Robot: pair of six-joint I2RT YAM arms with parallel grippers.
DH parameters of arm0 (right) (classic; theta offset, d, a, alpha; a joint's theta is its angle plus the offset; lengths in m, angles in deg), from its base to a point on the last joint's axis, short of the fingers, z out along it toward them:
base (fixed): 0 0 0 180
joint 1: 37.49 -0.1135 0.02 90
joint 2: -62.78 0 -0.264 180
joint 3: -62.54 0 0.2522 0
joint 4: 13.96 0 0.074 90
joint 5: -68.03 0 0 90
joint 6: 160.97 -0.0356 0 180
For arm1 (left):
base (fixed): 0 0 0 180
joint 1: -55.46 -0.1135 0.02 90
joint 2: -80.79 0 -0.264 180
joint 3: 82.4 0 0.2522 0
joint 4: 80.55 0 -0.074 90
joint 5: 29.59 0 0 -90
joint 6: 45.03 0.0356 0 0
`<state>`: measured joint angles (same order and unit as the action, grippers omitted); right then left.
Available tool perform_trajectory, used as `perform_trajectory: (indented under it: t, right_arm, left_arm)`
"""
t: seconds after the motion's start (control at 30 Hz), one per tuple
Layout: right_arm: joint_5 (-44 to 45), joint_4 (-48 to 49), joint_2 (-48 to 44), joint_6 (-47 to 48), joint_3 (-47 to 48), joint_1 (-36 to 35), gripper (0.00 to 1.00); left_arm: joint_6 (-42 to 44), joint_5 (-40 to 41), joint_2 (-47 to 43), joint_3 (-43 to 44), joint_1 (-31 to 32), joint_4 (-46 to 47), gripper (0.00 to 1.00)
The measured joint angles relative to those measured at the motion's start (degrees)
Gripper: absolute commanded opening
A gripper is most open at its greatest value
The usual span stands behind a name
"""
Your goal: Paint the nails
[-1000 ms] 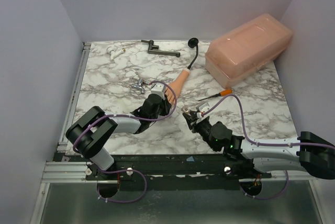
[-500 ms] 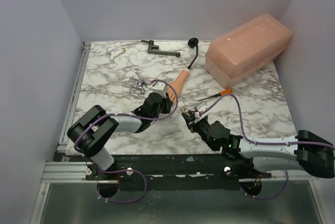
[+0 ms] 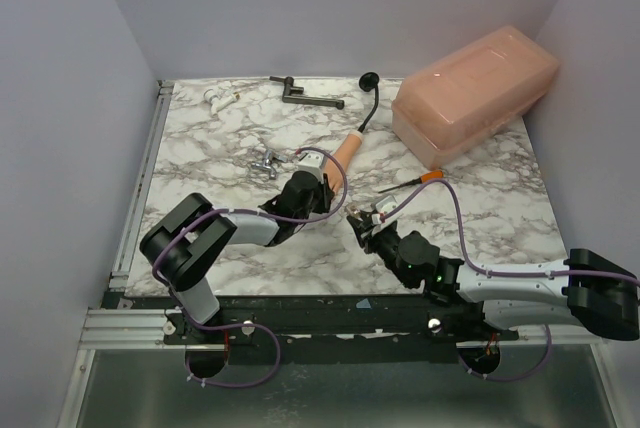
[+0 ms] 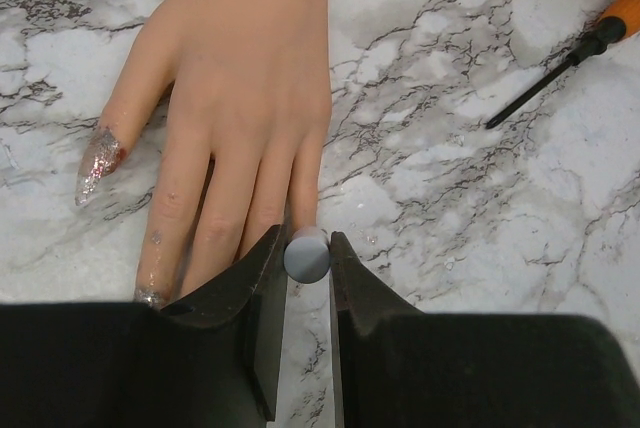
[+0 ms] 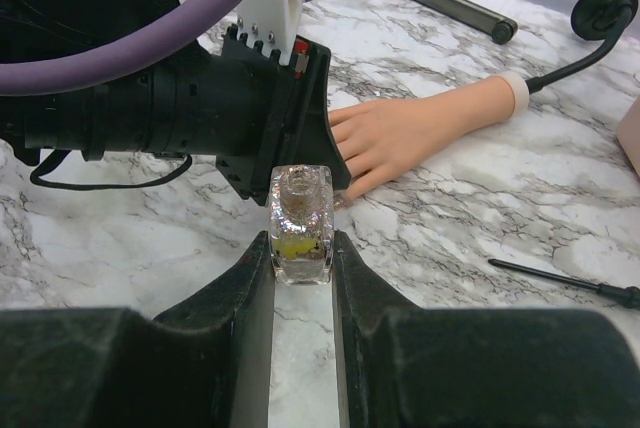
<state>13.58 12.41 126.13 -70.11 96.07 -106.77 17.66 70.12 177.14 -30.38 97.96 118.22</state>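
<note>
Glitter-silver polish, flecked red, coats the visible nails (image 4: 97, 160) of a peach mannequin hand (image 4: 245, 78) lying palm-down near the middle of the marble table (image 3: 220, 138), fingers toward the arms. The left gripper (image 4: 307, 258) pinches a grey handle (image 4: 306, 253), probably the brush, right beside the little finger; its tip is hidden. The right gripper (image 5: 301, 238) clamps an uncapped glass bottle (image 5: 300, 210) upright nearby. A blind stroke could smear the skin or nudge the loose hand, and tilting the bottle would spill it.
</note>
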Motion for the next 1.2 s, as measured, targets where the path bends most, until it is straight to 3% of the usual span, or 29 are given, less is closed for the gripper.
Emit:
perform_trajectory:
  t: [0.73,1.2]
  right_arm:
    - [0.0,0.0,0.0,0.0,0.0,0.0,0.01]
    - [0.0,0.0,0.0,0.0,0.0,0.0,0.01]
  left_arm:
    - [-3.0,0.8,-1.3,-2.1,0.1,-2.3,0.0]
    - [-0.2,2.7,-6.6,-8.2,1.2,5.2,0.0]
